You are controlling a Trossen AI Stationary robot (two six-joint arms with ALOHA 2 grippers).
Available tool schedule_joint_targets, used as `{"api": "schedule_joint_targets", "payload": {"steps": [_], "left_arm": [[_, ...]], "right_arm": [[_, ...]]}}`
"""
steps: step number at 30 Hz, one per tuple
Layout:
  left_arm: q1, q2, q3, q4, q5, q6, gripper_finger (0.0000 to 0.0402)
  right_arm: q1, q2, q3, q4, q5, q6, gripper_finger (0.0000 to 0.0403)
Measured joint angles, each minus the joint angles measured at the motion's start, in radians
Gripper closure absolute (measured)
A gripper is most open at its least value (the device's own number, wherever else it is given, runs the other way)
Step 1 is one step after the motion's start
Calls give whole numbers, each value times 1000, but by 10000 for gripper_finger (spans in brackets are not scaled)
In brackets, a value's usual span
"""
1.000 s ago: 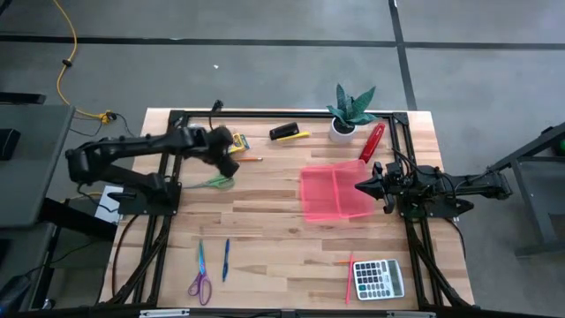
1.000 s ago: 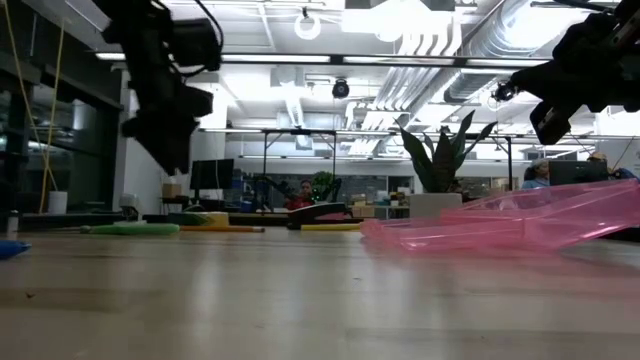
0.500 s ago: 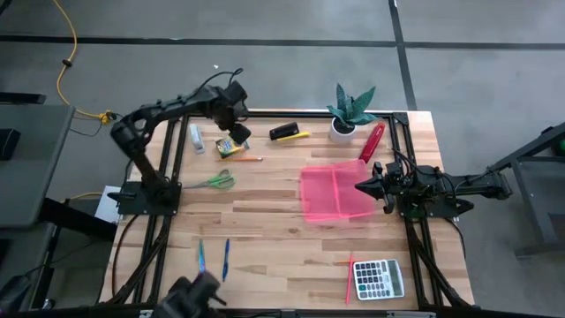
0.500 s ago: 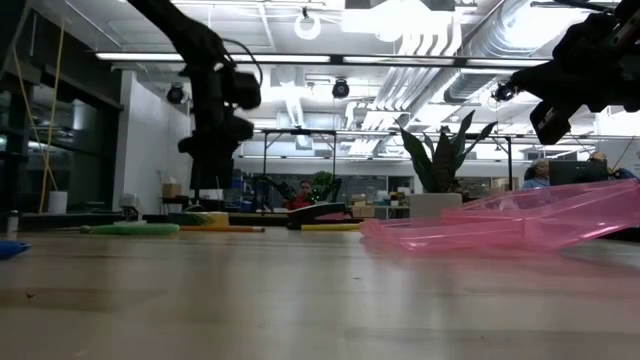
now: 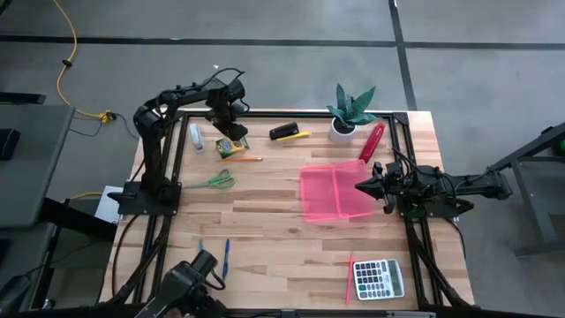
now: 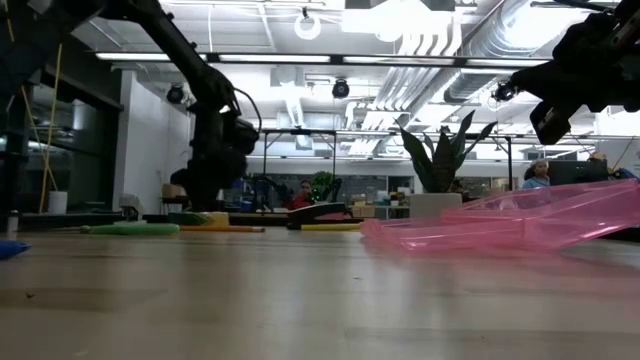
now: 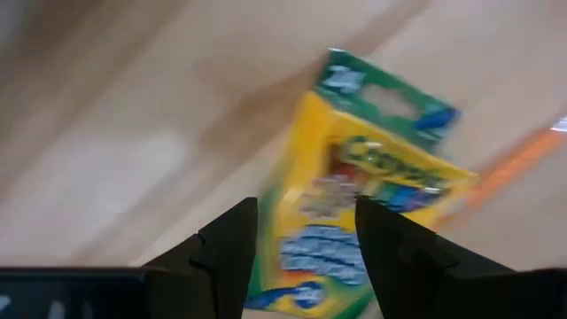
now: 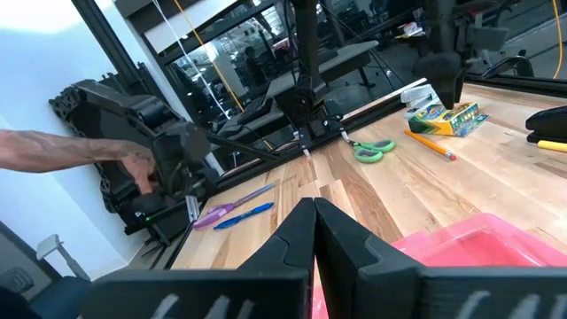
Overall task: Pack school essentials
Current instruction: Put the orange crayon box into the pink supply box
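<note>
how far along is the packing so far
Nothing looks packed: the pink tray holds nothing. In hand: the left hand, open, hovers over the crayon box. Left: green scissors, blue pen, orange pencil. The right hand waits shut by the tray.

table (image 5: 265, 230): pale wood planks, smooth with a slight sheen
tray (image 5: 335, 194): translucent pink plastic, glossy
crayon box (image 7: 372, 204): printed card, glossy
arms: dark, matt

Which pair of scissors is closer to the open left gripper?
The green-handled scissors, lying just below the crayon box that the left gripper hovers over. The purple-handled scissors lie farther off, near the table's front edge.
</note>
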State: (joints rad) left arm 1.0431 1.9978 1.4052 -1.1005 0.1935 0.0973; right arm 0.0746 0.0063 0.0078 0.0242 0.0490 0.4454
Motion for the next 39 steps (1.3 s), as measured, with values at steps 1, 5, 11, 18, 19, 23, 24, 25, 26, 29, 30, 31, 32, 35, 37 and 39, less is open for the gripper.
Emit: {"api": "schedule_joint_targets", "payload": {"steps": [1, 5, 11, 18, 19, 23, 24, 25, 26, 29, 30, 31, 32, 35, 37, 39], "left_arm": [[0, 1, 0, 0, 11, 10, 223], [-4, 2, 0, 1, -16, 55, 223], [-2, 2, 0, 7, -56, 85, 223], [-10, 2, 0, 8, -55, 117, 272], [-11, 2, 0, 8, -55, 123, 284], [-11, 2, 0, 10, -53, 127, 338], [-11, 2, 0, 13, -53, 127, 351], [-11, 2, 0, 16, -53, 127, 363], [-11, 2, 0, 19, -54, 127, 374], [-11, 2, 0, 27, -54, 142, 397], [-11, 2, 0, 31, -54, 142, 398], [-11, 2, 0, 36, -54, 142, 398], [-11, 2, 0, 39, -54, 142, 399], [-10, -3, -1, 39, -54, 143, 401], [-8, -15, -2, 37, -54, 155, 401], [-8, -37, -2, 34, -55, 168, 401]], "right_arm": [[0, 0, 0, 0, 0, 0, 402], [0, 0, 0, 0, 0, 0, 402], [0, 0, 0, 0, 0, 0, 402], [0, 0, 0, 0, 0, 0, 402], [0, 0, 0, 0, 0, 0, 402], [0, 0, 0, 0, 0, 0, 402], [0, 0, 0, 0, 0, 0, 402], [0, 0, 0, 0, 0, 0, 402], [0, 0, 0, 0, 0, 0, 402], [0, 0, 0, 0, 0, 0, 402], [0, 0, 0, 0, 0, 0, 402], [0, 0, 0, 0, 0, 0, 402], [0, 0, 0, 0, 0, 0, 402], [0, 0, 0, 0, 0, 0, 402], [0, 0, 0, 0, 0, 0, 402], [0, 0, 0, 0, 0, 0, 402]]}}
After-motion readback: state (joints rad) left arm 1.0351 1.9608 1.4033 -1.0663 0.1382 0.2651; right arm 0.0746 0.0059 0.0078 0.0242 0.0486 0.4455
